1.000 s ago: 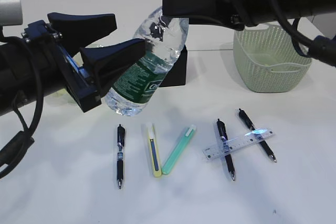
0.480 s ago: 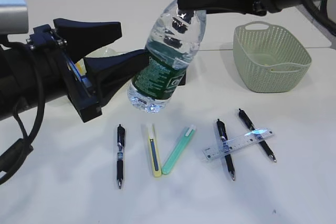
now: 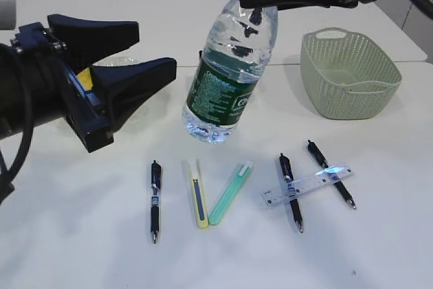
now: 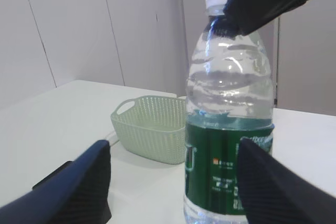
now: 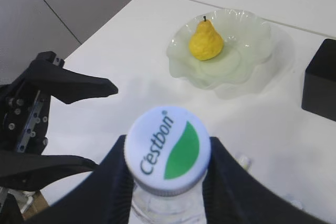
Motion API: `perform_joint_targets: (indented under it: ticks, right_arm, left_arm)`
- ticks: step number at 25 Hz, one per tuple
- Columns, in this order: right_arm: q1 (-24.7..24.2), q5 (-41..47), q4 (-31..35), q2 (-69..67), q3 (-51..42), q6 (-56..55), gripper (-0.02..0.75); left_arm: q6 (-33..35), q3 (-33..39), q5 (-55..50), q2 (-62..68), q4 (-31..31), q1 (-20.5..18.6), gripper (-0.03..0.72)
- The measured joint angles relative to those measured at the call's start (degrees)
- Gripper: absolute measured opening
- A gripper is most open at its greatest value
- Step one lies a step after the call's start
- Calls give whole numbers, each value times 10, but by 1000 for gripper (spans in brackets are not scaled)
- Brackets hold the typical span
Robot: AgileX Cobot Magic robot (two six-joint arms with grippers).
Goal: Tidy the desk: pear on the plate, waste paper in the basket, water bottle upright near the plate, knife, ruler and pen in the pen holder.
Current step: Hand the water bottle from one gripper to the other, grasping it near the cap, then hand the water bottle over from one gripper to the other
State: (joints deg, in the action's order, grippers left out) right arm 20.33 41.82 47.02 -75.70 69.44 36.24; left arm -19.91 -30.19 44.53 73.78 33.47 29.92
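The water bottle (image 3: 226, 89) hangs slightly tilted over the desk (image 3: 81, 235), cap up. My right gripper (image 3: 256, 6) is shut on its neck just under the white cap (image 5: 168, 148). My left gripper (image 3: 154, 49) stands open to the bottle's left, apart from it; its wrist view shows the bottle (image 4: 228, 150) beyond the spread fingers (image 4: 84, 187). The pear (image 5: 206, 40) sits on the plate (image 5: 252, 61). The pen holder (image 5: 320, 80) is mostly hidden behind the bottle. Near the front lie the ruler (image 3: 308, 185) across two pens (image 3: 291, 191), a third pen (image 3: 155, 201), and a yellow knife (image 3: 197, 194) and a green one (image 3: 230, 193).
The basket (image 3: 348, 76) stands at the back right. The end of the yellow knife shows by my right finger. The left arm's dark body (image 3: 34, 93) fills the left side.
The bottle has swung from a strong lean to nearly upright and shifted right with my right gripper. My left gripper has moved only slightly to the left, away from the bottle.
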Motion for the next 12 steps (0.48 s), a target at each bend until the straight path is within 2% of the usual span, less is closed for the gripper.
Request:
perform_joint_targets:
  ticks: [4, 12]
  right_arm:
    - [0, 4, -26, 0, 9, -14, 249]
    - [0, 43, -44, 0, 24, -19, 249]
  left_arm:
    - [-37, 0, -41, -25, 21, 0, 527]
    - [-140, 0, -64, -29, 156, 0, 527]
